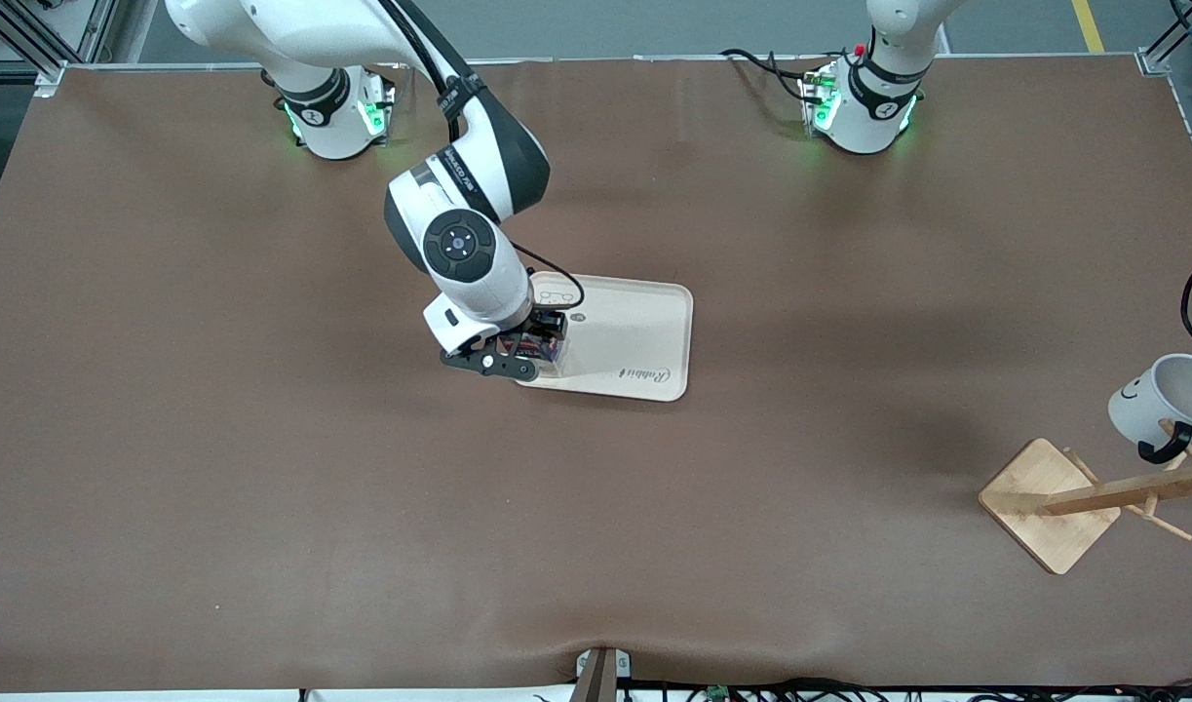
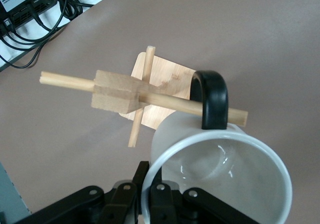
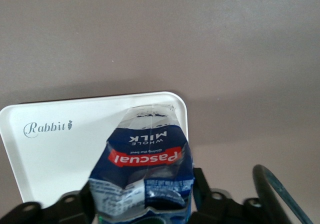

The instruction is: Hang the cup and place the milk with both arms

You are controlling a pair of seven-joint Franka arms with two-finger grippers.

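My right gripper (image 1: 529,353) is closing around the dark blue milk carton (image 1: 542,343) with the red label, at the corner of the cream tray (image 1: 644,336) toward the right arm's end. In the right wrist view the fingers (image 3: 200,186) stand open on either side of the carton over the tray's corner (image 3: 55,154). Whether it rests on the tray I cannot tell. The white cup (image 1: 1163,392) hangs tilted at the left arm's end. In the left wrist view my left gripper (image 2: 150,179) is shut on the cup's rim (image 2: 165,156), and the black handle (image 2: 212,99) loops around a wooden peg (image 2: 170,101).
The wooden rack stands on a square base (image 1: 1039,502) toward the left arm's end, its post (image 1: 1122,492) leaning toward the front camera, with several pegs. Cables lie off the table's edge (image 2: 35,14). The brown table (image 1: 362,507) spreads around the tray.
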